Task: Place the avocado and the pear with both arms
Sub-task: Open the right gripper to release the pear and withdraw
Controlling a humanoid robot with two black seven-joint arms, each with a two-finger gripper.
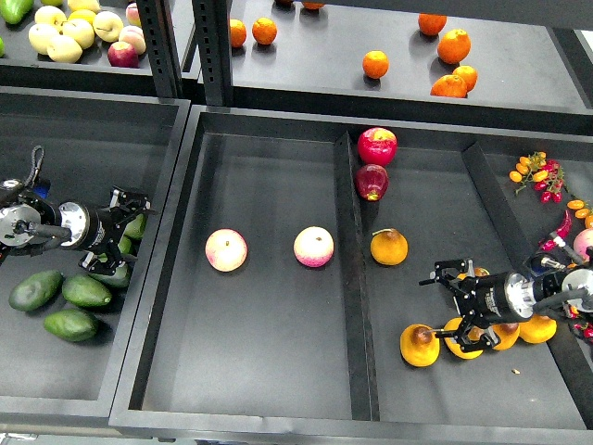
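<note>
Nearest us, bottom right, our right gripper [460,311] sits low in the right compartment of the center tray [269,408], prongs open with no pear between them, the lower one over a pear [463,336] in a cluster of 5 orange-yellow pears. Others in that cluster: one w/ a brown dimple [420,345] just left of the claw, two [537,328] under the wrist, and one mostly hidden behind the prongs. A 6th pear [389,247] sits apart, higher up near the divider [352,278].

Left bin [56,130]: our left gripper [122,236] is over an avocado [135,226], prongs around it w/ green showing between them; grip not confirmable, so can't tell. 3 more dark green avocados [67,304] lie loose below the arm, close together.

Center tray, left compartment: 2 pink-and-cream round fruits [226,249], well apart. Right compartment top: 2 red apples [377,146], touching, just beside the divider.

Back shelf [306,65]: approx. 8 oranges [375,64] scattered, some cut off by the frame. Top left: a pile of yellow and reddish fruit [65,37]. Far right: small orange and red cherry tomatoes [537,176].
</note>
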